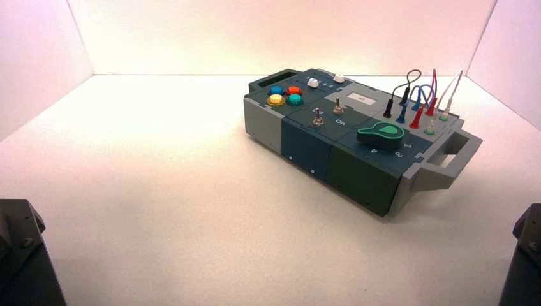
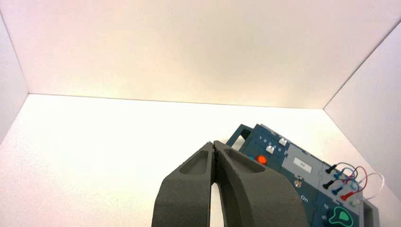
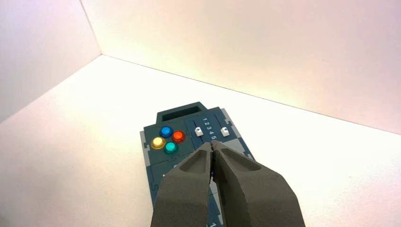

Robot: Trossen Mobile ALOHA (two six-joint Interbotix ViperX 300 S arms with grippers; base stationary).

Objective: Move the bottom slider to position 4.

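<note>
We see left claw (image 2: 213, 143) at near left, right claw (image 3: 212, 143) at near right, both pressed together, both parked above bench (image 1: 159, 210). Bottom slider (image 3: 198, 131), white cap beside red button (image 3: 178, 136) on box's (image 1: 335, 127) far-left part, lies well apart from both: far and right of left claw, far and left of right.

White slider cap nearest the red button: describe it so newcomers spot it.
On the box, find four coloured buttons by one handle. Beside the red button sits the small white slider cap; its twin lies across the digits, farther from the buttons.
</note>
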